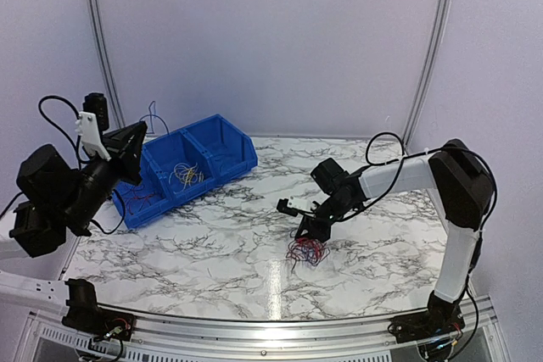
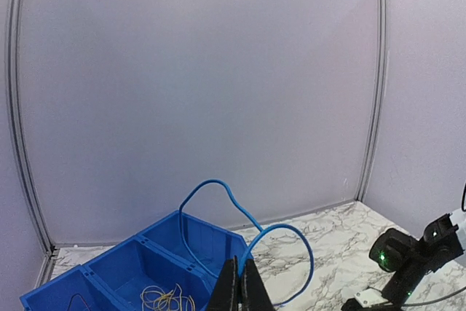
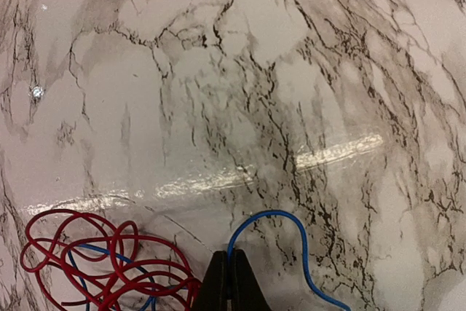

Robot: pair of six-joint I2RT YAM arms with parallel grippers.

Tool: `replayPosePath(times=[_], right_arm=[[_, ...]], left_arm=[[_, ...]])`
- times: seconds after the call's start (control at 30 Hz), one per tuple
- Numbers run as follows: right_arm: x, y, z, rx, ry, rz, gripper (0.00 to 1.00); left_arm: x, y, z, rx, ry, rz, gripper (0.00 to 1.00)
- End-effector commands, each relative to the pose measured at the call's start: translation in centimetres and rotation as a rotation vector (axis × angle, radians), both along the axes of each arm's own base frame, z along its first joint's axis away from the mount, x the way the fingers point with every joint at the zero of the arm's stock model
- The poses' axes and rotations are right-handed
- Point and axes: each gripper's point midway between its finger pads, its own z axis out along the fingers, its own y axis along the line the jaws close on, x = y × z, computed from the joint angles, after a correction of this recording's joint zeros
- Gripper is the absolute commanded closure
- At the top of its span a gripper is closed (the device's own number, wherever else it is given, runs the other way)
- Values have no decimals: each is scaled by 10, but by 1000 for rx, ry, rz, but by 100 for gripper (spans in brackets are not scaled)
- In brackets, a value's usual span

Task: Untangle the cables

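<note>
Right gripper [image 1: 307,228] sits low at the small red-and-blue clump of thin wires [image 1: 307,252] on the white marble table [image 1: 212,243]; left gripper [image 1: 140,130] is up over the blue plastic bin [image 1: 216,137]. Left wrist: it pinches a thin blue wire [image 2: 218,183] — yellow wires [image 2: 166,298] already lie in the bin's middle box. Right wrist: its tips are clamped on a second blue wire [image 3: 277,214], so that clump looks not yet sorted.

Pale lilac panel walls [image 1: 271,40], joined by slim metal strips [image 1: 433,48], enclose a white table [image 1: 212,252] veined in a black marble pattern (glossy enough to throw back a bright streak of light [image 1: 276,281]).
</note>
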Motion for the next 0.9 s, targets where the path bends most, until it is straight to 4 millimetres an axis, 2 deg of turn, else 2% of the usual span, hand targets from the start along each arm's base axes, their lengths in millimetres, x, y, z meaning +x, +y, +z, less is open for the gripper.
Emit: replayPosePath(times=[0.0,0.1,0.2,0.47,0.7,0.87], right_arm=[[9,3,7,-24,-43,-4,96],[12,3,12,-18,-61,-10,92],[15,3,18,-15,-82,-17,82],[28,-6,46,-26,-202,-43,63],[43,-21,89,24,-298,-102,56],[59,-42,110,44,-352,-168,54]], left_arm=[[-4,6,-11,2,53,-17,100],[-4,-17,-35,44,131,-92,100],[-1,-36,-55,76,196,-129,100],[17,-74,-92,137,292,-121,100],[42,-91,-115,195,362,-37,100],[68,-94,-117,161,396,4,100]])
